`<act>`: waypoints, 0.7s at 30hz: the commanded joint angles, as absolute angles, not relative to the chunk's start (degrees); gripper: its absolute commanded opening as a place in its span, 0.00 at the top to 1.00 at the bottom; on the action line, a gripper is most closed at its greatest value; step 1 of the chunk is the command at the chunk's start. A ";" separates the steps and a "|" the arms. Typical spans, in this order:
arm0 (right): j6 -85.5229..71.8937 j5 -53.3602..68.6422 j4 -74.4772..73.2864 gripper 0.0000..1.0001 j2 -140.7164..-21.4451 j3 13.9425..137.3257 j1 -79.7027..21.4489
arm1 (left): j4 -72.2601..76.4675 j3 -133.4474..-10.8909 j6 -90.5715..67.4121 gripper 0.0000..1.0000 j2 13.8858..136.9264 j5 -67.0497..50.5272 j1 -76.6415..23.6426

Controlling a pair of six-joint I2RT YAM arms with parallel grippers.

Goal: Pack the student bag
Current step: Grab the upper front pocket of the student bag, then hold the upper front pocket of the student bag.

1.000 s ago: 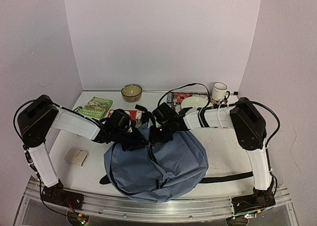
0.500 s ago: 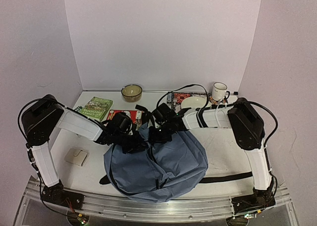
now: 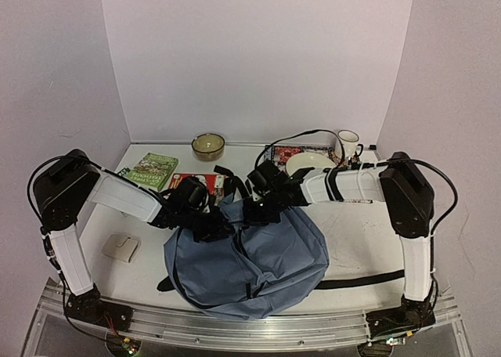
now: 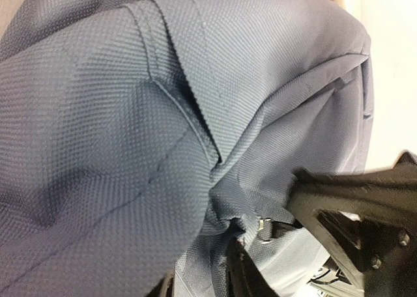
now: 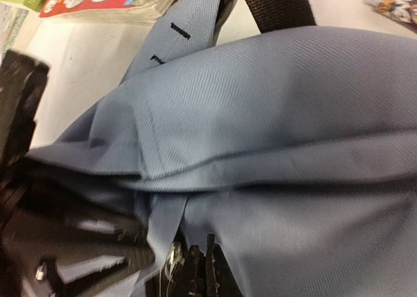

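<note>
The student bag [image 3: 250, 263], blue-grey with black straps, lies slumped at the table's near middle. Both grippers meet at its top edge. My left gripper [image 3: 216, 225] is shut on a bunched fold of the bag's fabric [image 4: 202, 271] beside a black zipper and its metal slider [image 4: 264, 226]. My right gripper [image 3: 250, 210] faces it from the right. Its fingers [image 5: 202, 261] are pressed together in the fabric at the zipper, with a metal zipper pull [image 5: 171, 258] against their left side. The bag's inside is hidden.
Behind the bag lie a green book [image 3: 153, 169] and a red book [image 3: 196, 182]. Along the back stand a bowl [image 3: 208, 144], a magazine [image 3: 286, 152], a plate [image 3: 307, 163] and a mug [image 3: 346, 144]. A beige pad [image 3: 121, 247] lies at the left, a black strap [image 3: 360, 280] at the right.
My right gripper has closed its fingers at the bag's zipper, and its elbow has swung to the right. The left gripper has kept its hold and barely moved.
</note>
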State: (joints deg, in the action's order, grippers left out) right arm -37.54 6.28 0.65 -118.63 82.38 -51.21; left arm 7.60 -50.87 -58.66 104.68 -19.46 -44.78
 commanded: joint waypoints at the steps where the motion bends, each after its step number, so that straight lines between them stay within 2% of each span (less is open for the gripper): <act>1: -38.05 5.05 -0.88 1.00 -112.43 79.66 -52.06 | 8.27 -52.23 -59.38 0.68 101.65 -18.56 -44.47; 13: -39.01 5.08 2.57 1.00 -111.37 76.63 -53.56 | 8.54 -56.40 -60.66 0.58 103.05 -20.23 -44.47; 21: -39.50 4.11 3.33 1.00 -111.32 76.60 -54.03 | 8.47 -58.70 -61.28 0.61 107.96 -22.25 -44.47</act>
